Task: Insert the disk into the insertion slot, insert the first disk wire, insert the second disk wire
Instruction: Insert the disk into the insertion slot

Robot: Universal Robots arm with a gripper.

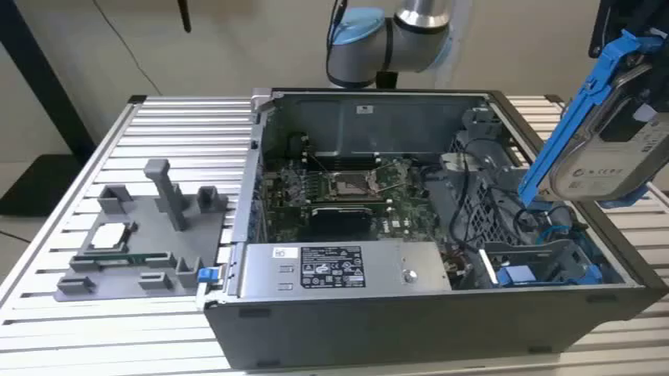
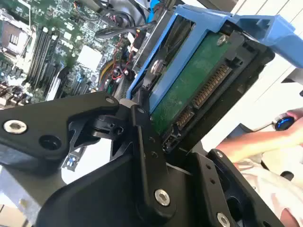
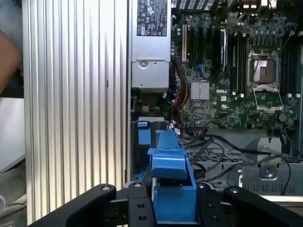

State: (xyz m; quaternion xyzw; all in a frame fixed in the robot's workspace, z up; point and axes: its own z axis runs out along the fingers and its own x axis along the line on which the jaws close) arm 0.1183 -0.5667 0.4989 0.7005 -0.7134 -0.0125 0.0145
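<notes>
We find the claw (image 3: 173, 207) clamped on the disk (image 1: 612, 145), which is aloft with its long axis steeply tilted. The insertion slot (image 1: 538, 262) lies below it, near side, at the exterior view's right.

I'm seeing the exterior view looking down slantwise into the open case (image 1: 418, 333); both wrist views are hovering close above it, sharing its motherboard (image 3: 222, 71).

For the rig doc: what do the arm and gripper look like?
The arm has silver-grey tube segments and a light-blue joint cap, with a black cable running alongside. The gripper is matte black, built of flat jointed links fastened with silver screws.
</notes>
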